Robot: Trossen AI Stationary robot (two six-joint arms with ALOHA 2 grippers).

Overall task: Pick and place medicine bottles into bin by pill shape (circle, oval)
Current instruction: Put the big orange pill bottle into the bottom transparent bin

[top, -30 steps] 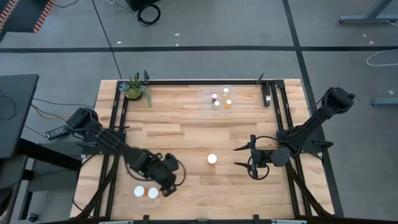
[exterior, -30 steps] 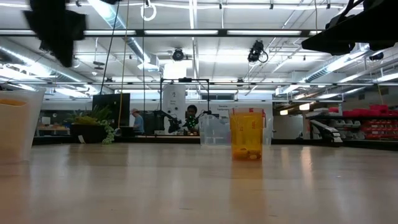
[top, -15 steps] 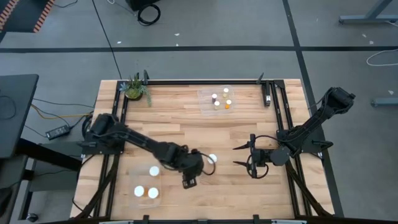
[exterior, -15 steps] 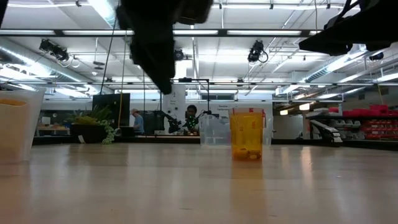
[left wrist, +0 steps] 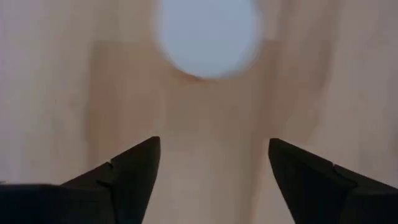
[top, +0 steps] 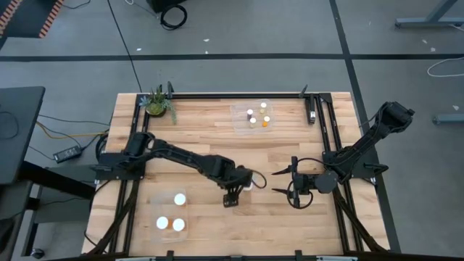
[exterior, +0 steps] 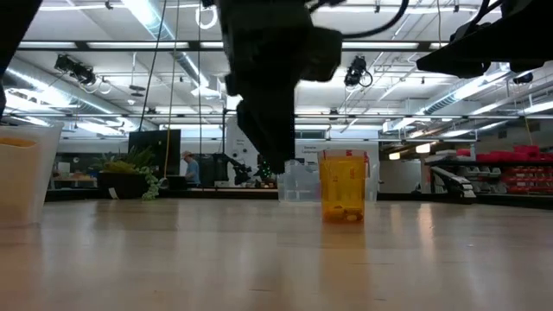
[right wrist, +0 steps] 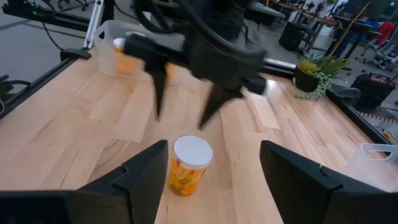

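Observation:
A bottle with an orange body and a white cap (right wrist: pixel 189 165) stands upright on the table's middle; it also shows in the high view (top: pixel 249 185) and the low view (exterior: pixel 343 186). My left gripper (top: pixel 233 196) hangs open just above it, on its near-left side. In the left wrist view the white cap (left wrist: pixel 208 37) lies ahead of the open gripper (left wrist: pixel 211 152). In the right wrist view my left gripper (right wrist: pixel 185 102) spreads over the bottle without touching it. My right gripper (top: pixel 278 182) waits open, right of the bottle.
A clear bin (top: pixel 172 214) at the near left holds three white-capped bottles. A second clear bin (top: pixel 255 116) at the far middle holds several bottles. A potted plant (top: pixel 156 103) stands at the far left corner. Dark rails (top: pixel 330 138) line both table sides.
My left gripper has swung from over the near-left bin toward the table's right, to just above the bottle at the middle. A third white cap shows in that bin where the gripper stood. My right arm has kept still.

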